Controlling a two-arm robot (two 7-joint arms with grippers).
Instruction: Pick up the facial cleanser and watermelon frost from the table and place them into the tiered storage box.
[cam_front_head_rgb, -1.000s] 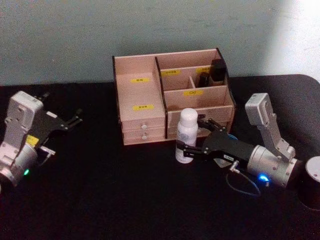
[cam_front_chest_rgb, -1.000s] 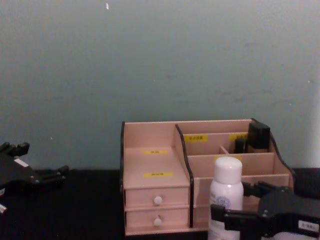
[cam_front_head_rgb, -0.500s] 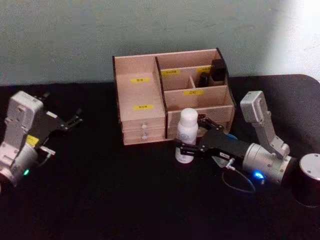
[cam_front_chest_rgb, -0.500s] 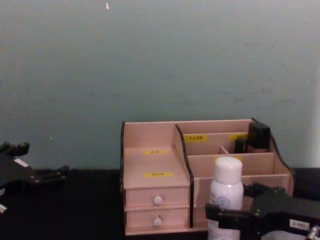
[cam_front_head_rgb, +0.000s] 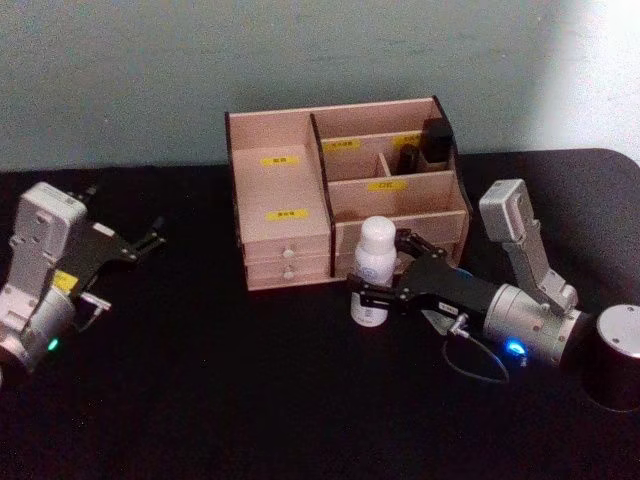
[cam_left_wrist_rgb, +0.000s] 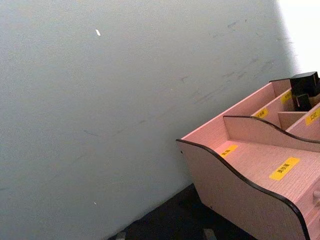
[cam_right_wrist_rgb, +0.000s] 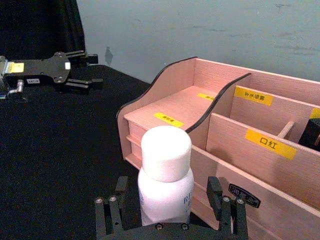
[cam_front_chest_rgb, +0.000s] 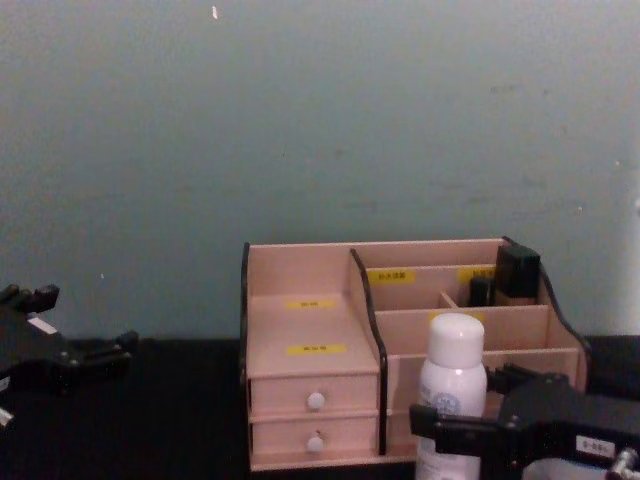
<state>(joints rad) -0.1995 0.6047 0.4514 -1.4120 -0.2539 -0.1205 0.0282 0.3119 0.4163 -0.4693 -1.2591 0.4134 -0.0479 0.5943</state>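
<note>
Facial cleanser (cam_front_head_rgb: 372, 272): stands upright on the black surface (cam_front_head_rgb: 250, 390), a little right of centre, just in front of the tiered storage box (cam_front_head_rgb: 283, 190) and close to its lower right front panel.

Far left: left hand (cam_right_wrist_rgb: 95, 69), low over the surface and well apart from the box. Points toward it with fingers spread and nothing between them.

Centre: the box, pinkish wood with dark-edged dividers and yellow labels, backed toward the grey-green wall. Carries two drawers with white knobs (cam_front_head_rgb: 288, 258) under its left half and stepped open compartments on its right. Holds a small black-capped bottle (cam_front_head_rgb: 434, 140) in the rear right compartment.

Right of centre: right hand (cam_front_head_rgb: 378, 274), reaching in low from the right, level with the lower part of the white bottle. Flanks the bottle with one finger on each side. Fingers parted, with a narrow gap to the bottle on both sides in the right wrist view, so not pinching it.
</note>
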